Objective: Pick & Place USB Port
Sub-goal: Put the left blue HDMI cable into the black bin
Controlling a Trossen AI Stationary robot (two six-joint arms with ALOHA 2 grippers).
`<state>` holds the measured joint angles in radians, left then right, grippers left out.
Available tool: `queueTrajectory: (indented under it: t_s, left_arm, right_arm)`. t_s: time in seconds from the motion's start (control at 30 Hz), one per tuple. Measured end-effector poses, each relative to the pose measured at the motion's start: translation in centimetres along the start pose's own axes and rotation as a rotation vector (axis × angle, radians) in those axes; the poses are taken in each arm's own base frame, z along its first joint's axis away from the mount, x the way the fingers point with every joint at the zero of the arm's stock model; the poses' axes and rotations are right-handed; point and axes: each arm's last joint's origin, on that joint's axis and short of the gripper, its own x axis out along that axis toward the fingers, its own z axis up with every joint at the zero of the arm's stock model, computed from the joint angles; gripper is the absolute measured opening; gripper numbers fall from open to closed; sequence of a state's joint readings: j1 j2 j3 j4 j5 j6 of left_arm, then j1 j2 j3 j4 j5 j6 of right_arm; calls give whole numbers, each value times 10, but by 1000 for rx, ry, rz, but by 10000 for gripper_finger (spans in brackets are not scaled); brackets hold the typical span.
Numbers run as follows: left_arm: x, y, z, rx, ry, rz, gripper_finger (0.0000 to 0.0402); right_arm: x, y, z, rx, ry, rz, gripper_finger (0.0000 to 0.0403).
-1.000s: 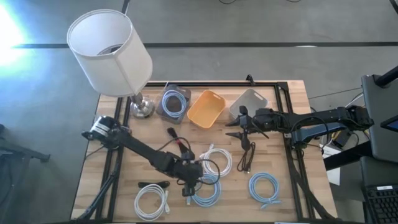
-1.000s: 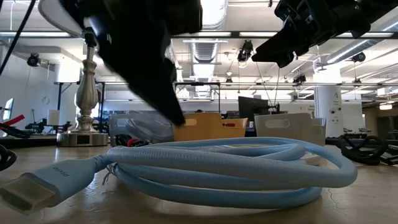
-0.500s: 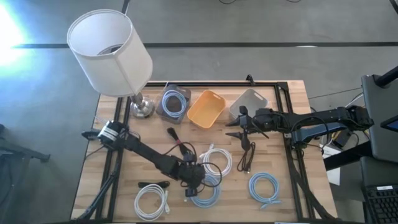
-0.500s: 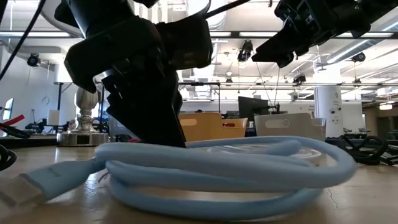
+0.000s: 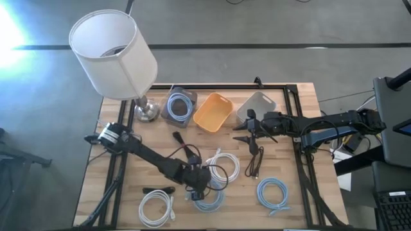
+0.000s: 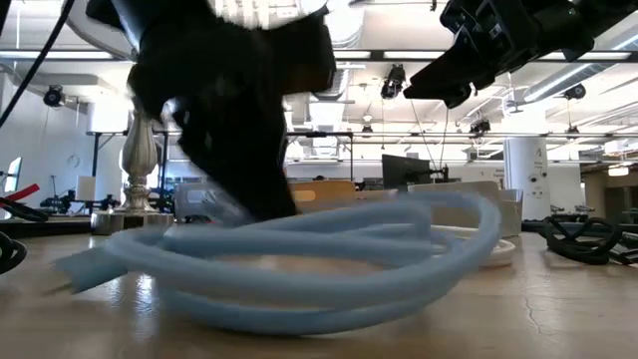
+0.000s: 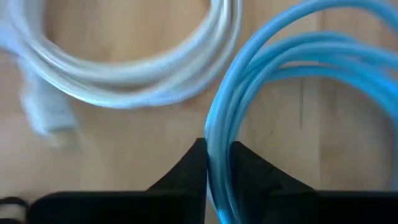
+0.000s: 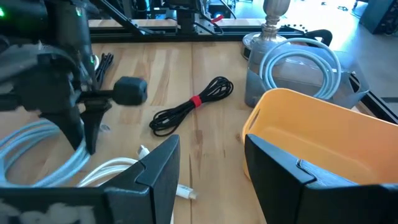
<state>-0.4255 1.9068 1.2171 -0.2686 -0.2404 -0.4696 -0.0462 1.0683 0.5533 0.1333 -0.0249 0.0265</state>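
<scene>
A light blue coiled cable lies near the table's front edge, at its middle. In the low view it fills the foreground, and its side toward the picture's right is raised off the wood. My left gripper reaches down onto the coil's far side and is shut on it. My right gripper hangs open above the table's right half, far from the coil, with nothing between its fingers. My left gripper pinches the coil's bundled strands between its two fingers, on the coil's far side. The fingers slant down from the table's left and far side and lie across the strands. Part of the coil rests on the wood and part is raised.
A white cable lies just beyond the blue coil. A white coil lies at the front left and another blue coil at the front right. Black cables, three bins and a lamp stand farther back.
My left gripper has sunk a little onto the blue coil and shut on its strands. The coil has been drawn in and shifted. In the low view its right side has come up off the table and its plug end has slid.
</scene>
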Motion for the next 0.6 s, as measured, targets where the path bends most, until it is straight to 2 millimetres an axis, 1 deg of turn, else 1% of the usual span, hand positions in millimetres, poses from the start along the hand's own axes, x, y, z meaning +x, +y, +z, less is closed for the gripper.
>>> queueTrajectory:
  t_s: [0.13, 0.37, 0.5, 0.6]
  left_arm:
    - [-27, 5, 11, 0, -70, 66, 57]
    - [-74, 21, 20, -9, -178, 309, 24]
    - [-94, 31, 22, -35, -282, 532, 24]
    - [-108, 39, 24, -113, -419, 730, 30]
  right_arm:
    - [0, 0, 0, 0, -2, 0, 178]
    - [0, 0, 0, 0, -3, 0, 178]
    - [0, 0, 1, -1, -5, 1, 178]
    - [0, 0, 1, -1, -5, 0, 178]
